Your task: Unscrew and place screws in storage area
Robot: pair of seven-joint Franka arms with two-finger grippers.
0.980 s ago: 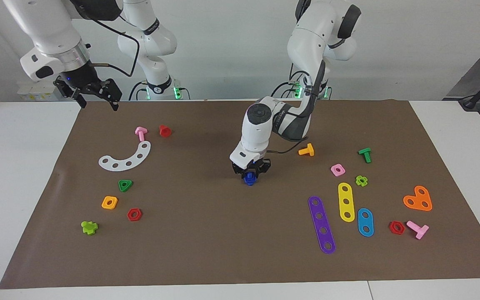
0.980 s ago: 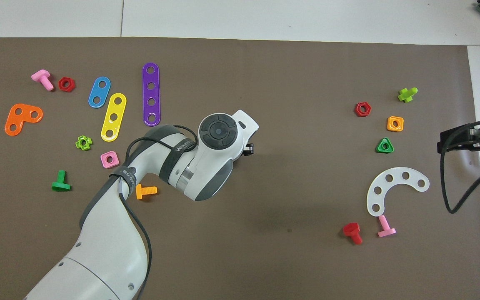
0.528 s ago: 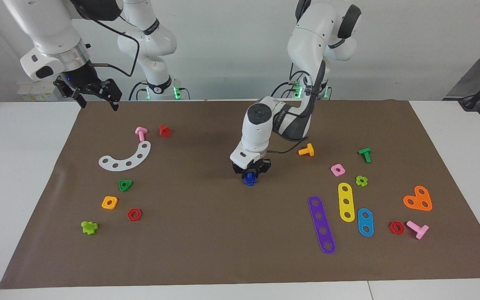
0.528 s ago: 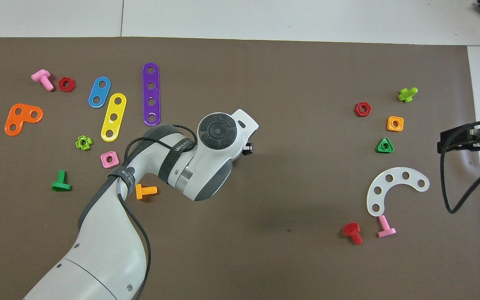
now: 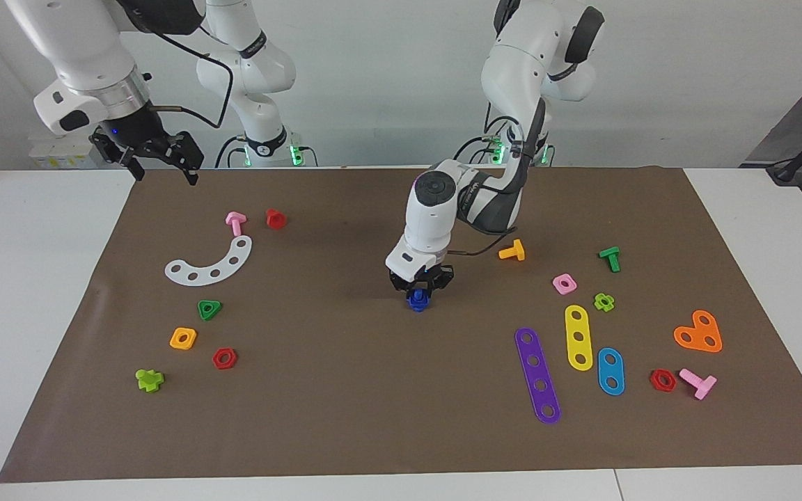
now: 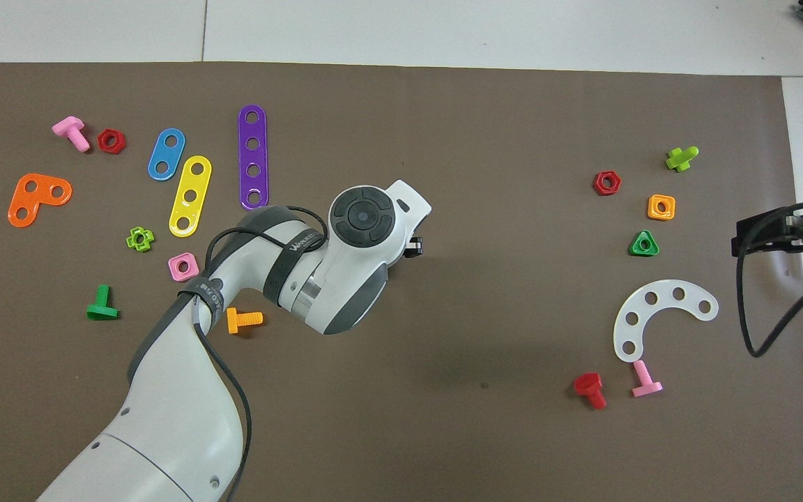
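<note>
Screws mid-mat, pinched in left gripper, clamped on blue bolt-and-nut. Right gripper waiting over mat side edge, fingers apart. Could slip or spin whole if nut turns along

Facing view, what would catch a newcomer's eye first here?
The left gripper is down at the middle of the brown mat, closed on the dark-blue bolt. Bright toy pieces lie at both ends of the mat. The right gripper waits above the mat's side edge nearest the right arm's base.
</note>
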